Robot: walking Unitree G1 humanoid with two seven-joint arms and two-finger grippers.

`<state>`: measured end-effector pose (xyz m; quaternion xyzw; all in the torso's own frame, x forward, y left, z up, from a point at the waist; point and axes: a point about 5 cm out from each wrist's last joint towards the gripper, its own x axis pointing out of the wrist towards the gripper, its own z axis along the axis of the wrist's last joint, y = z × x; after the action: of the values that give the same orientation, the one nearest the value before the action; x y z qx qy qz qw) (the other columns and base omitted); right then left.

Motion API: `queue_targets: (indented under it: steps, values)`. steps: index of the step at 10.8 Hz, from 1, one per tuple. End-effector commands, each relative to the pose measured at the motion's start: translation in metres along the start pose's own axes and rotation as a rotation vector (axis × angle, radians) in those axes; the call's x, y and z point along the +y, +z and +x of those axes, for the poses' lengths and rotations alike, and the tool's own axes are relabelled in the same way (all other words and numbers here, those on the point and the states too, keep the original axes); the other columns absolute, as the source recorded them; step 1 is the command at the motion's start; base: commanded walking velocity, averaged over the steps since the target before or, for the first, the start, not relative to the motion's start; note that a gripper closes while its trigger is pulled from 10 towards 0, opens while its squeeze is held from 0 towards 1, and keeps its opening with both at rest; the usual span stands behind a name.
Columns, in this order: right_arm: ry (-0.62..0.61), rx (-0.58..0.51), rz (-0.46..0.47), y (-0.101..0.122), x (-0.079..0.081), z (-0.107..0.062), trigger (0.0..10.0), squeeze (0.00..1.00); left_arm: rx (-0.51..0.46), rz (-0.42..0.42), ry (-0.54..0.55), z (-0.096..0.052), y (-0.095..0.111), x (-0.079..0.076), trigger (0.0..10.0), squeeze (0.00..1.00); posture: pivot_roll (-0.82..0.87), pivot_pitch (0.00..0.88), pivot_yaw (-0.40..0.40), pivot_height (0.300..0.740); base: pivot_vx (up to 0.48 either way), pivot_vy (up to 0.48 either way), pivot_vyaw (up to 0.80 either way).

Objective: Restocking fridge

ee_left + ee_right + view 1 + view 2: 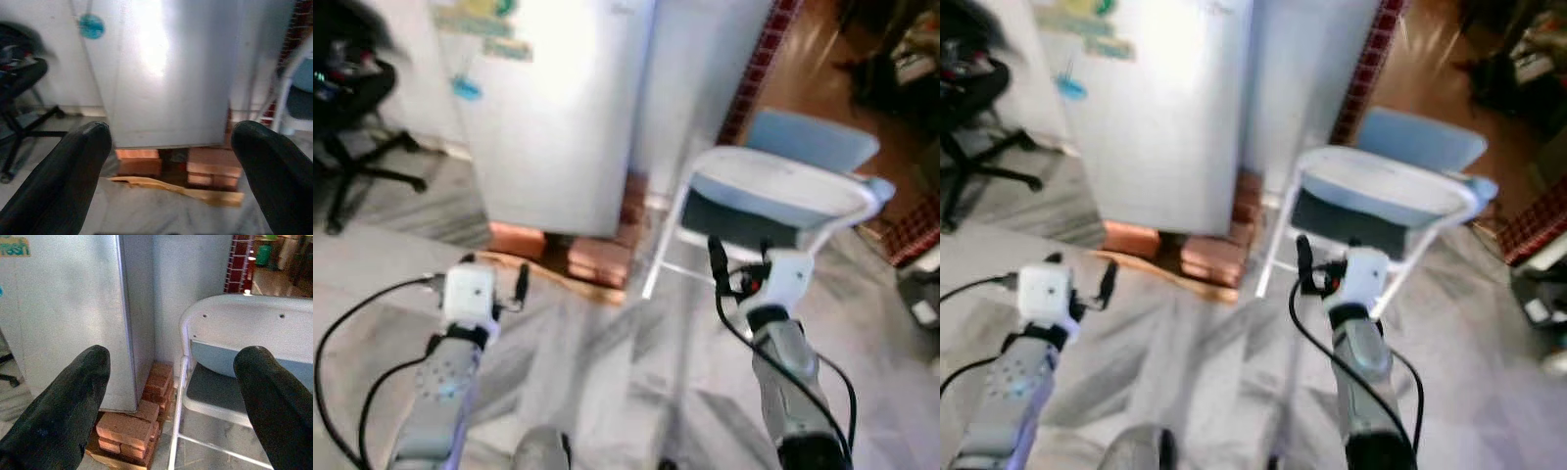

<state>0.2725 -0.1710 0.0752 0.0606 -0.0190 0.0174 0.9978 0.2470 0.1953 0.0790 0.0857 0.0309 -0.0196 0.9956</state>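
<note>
Ahead of the left tool (514, 286), fingers spread and empty, stands the shut fridge (558, 108) on bricks (597, 257), nearer this arm than the right tool (729, 269), also spread, facing a folding chair (783, 191).

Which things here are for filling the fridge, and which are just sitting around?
For the job:
fridge, door shut, standing on bricks
left gripper, open, empty
right gripper, open, empty

Just sitting around:
folding chair
office chair
wooden board on the floor
stickers on the fridge
</note>
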Motion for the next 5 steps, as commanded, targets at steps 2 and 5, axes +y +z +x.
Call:
queue_targets:
  steps: [2, 5]
  values:
    - [-0.068, 0.019, -0.015, -0.0038, -0.0154, -0.0113, 10.0, 0.0, -0.025, -0.016, 0.01, 0.0036, 0.0082, -0.002, 10.0, 0.0, 0.11, 0.048, -0.075, 0.74, 0.0, 0.48, 0.0]
    - [-0.061, 0.021, -0.039, -0.0031, -0.0127, -0.007, 10.0, 0.0, -0.013, -0.044, -0.012, 0.0089, 0.0079, -0.011, 10.0, 0.0, 0.1, 0.031, -0.053, 0.74, 0.0, 0.48, -0.76]
